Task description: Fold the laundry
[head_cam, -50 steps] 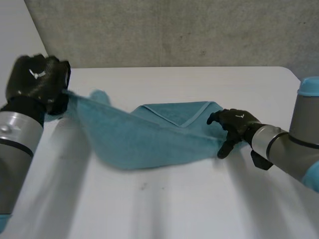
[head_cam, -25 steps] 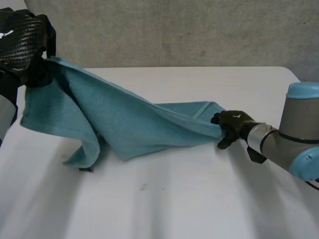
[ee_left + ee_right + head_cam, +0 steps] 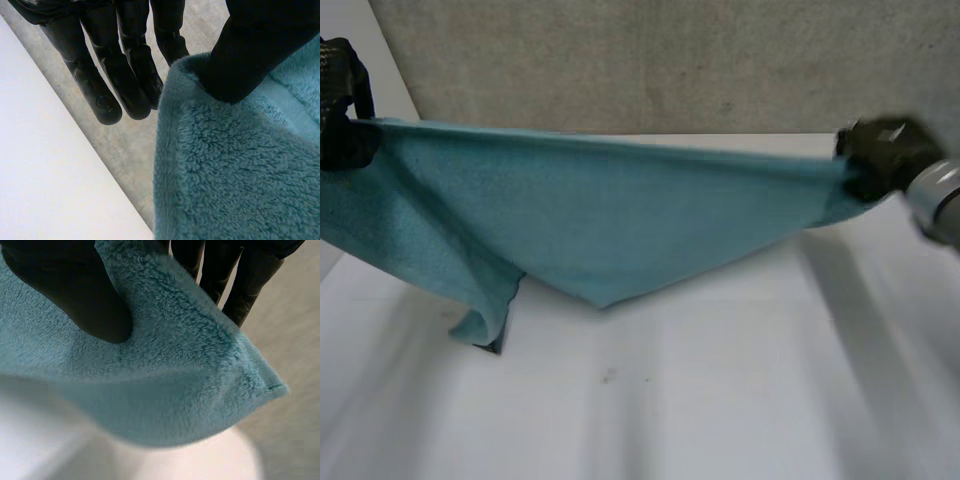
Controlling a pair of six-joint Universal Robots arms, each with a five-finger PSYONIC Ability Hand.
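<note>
The left robot hand [image 3: 338, 105] and right robot hand [image 3: 882, 150] have lifted apart, stretching the fluffy teal towel [image 3: 590, 215] over the white surface [image 3: 720, 400], each pinching a corner.

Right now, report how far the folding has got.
Done: the towel is off the table, bar one hanging end that seems to touch it. In hand: left hand and right hand each pinch a corner, stretching its upper edge taut. Left: no neat fold shows yet; laying flat and folding remain.
</note>
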